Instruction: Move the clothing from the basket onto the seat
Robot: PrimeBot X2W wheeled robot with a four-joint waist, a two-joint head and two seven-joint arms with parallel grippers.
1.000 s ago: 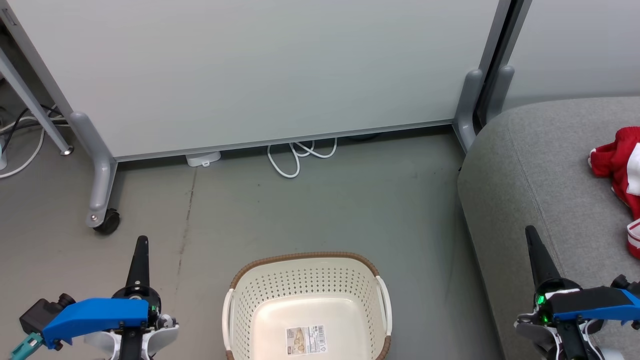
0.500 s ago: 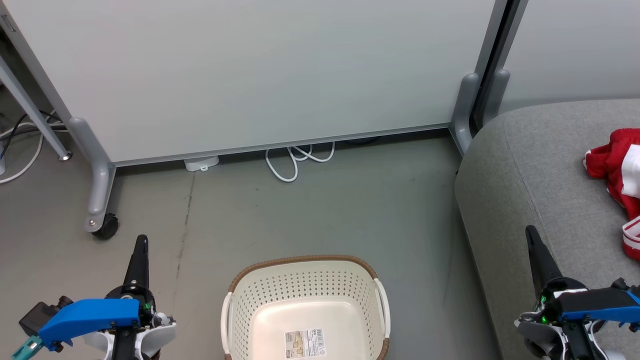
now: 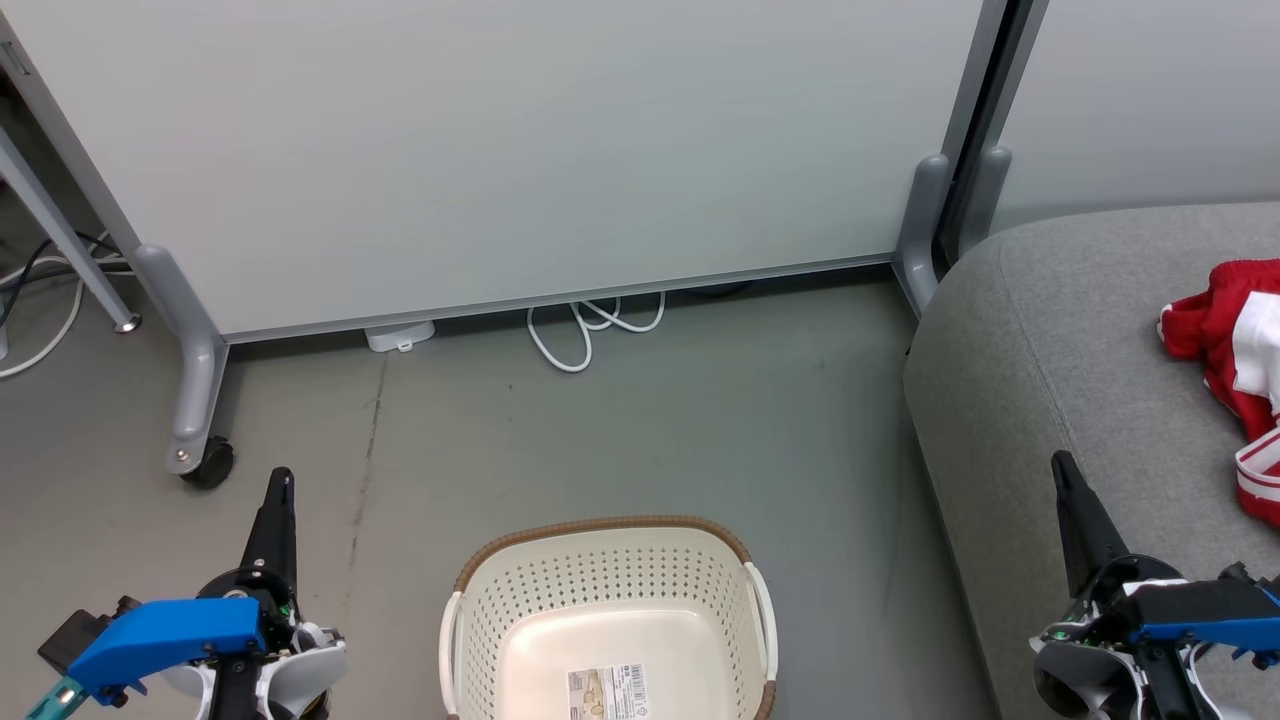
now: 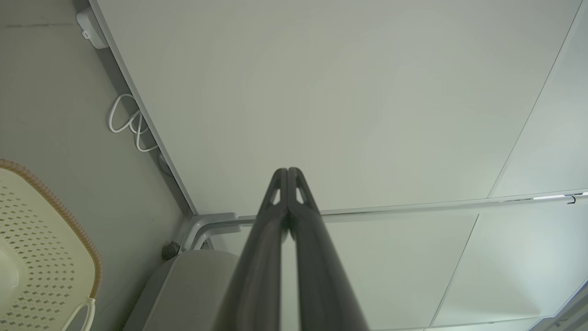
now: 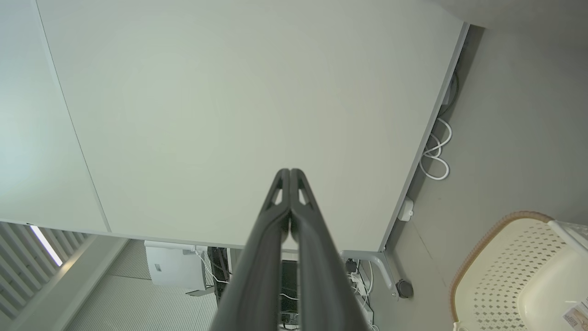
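Shifted by the head camera's own motion over the past second, the whole scene sits slightly lower and further left in the frame. The left end effector [image 3: 282, 478] stands at the lower left over the grey floor [image 3: 650, 430], its two dark fingers pressed together. The right end effector [image 3: 1060, 462] at the lower right is clenched the same way, gripping nothing, in front of the seat [image 3: 1050, 330]. At bottom centre, the basket [image 3: 600, 526] rests on the floor, showing its bare bottom and a printed label [image 3: 605, 690]. The clothing [image 3: 1215, 330] lies bunched on the seat at the right edge, cut off by the frame. A pale partition [image 3: 500, 150] fills the top, with a looped white cable [image 3: 585, 335] beneath it.
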